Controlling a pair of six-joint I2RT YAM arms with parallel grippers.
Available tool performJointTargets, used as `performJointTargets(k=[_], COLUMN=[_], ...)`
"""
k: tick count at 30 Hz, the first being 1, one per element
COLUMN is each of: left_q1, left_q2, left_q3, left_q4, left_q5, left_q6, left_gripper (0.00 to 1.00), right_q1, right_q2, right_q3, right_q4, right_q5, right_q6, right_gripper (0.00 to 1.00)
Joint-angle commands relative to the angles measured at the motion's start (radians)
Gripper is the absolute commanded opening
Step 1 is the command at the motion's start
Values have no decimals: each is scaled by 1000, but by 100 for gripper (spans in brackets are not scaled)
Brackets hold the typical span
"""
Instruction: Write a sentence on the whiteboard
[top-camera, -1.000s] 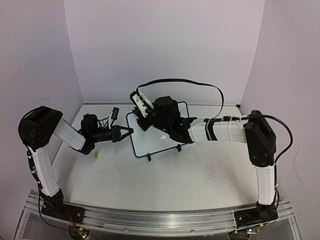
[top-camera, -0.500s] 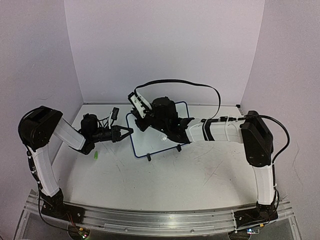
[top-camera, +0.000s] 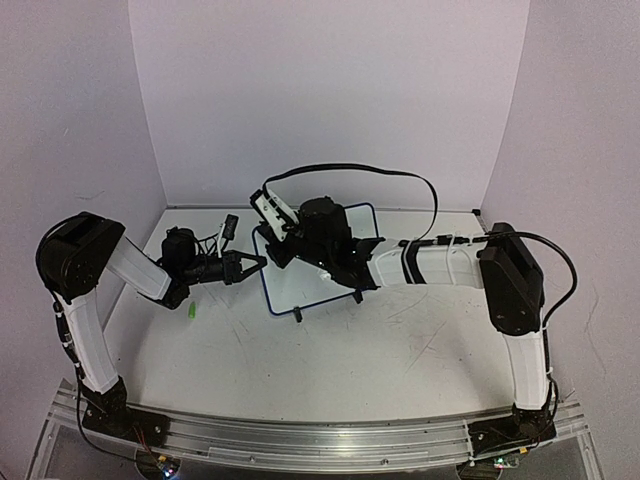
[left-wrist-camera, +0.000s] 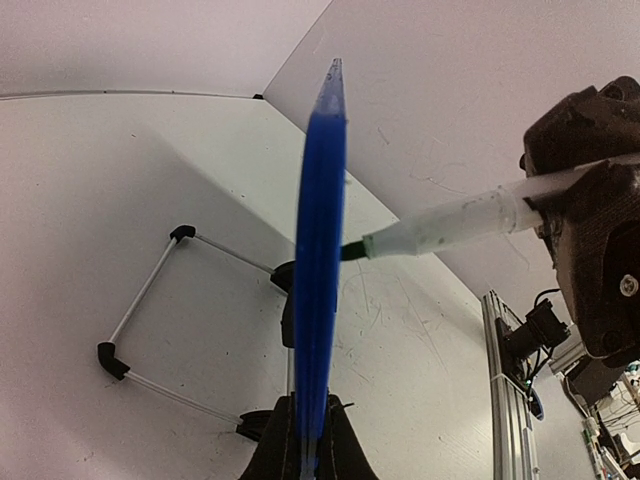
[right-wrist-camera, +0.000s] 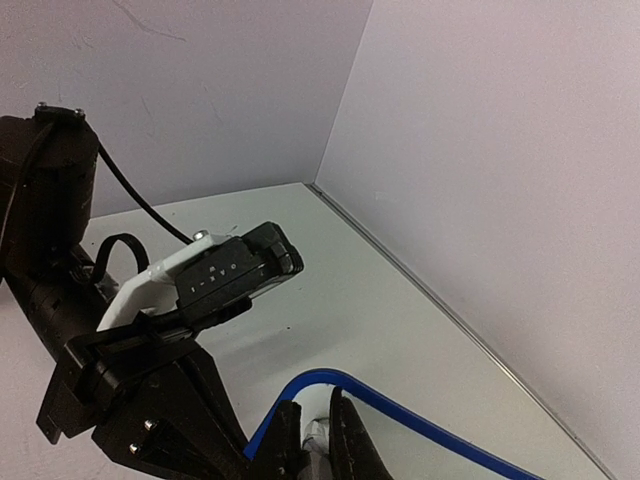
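No lettering could be read in any view. From above, the right arm covered most of the face of the whiteboard, and the sentence could not be made out on the small part left free. No brand or label was legible on the arms either.

The whiteboard stood upright near the middle of the table, on its black feet, with its blue frame turned at an angle to the table edge. The left arm was bent low over the table and reached to the right. The left gripper was closed on the left edge of the board and pinched the frame between both fingers. The right arm stretched across from the right side, its forearm almost level, and its wrist hung over the board. The right gripper was closed around a pen.

Only the left wrist view showed the board exactly edge-on, as one thin blue strip, with the dark tip of the pen touching its face. Only the right wrist view showed a rounded corner of the blue frame just beside its own fingers, and behind it the black left wrist with its camera. Only the top view showed a small green object lying on the table near the left arm, apart from the board.
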Motion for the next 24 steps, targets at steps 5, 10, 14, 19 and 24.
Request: performJointTargets(k=[5, 10, 14, 19, 24], left_q1=[2, 2, 2, 2, 3], left_q2=[-44, -46, -46, -44, -44], left_q3=[-1, -2, -1, 1, 2], left_q4=[-9, -12, -13, -15, -19], left_q5=[6, 7, 6, 6, 5], left_q6=[19, 20, 21, 24, 26], left_gripper=[0, 0, 0, 0, 0], right_q1=[14, 15, 16, 17, 16], right_q2=[9, 4, 0, -11, -20], right_q3=[32, 23, 17, 3, -15], right_q4=[4, 2, 1, 1, 1], right_q5=[11, 36, 62, 77, 93], right_q6=[15, 16, 17, 15, 14], right_gripper=[0, 0, 0, 0, 0])
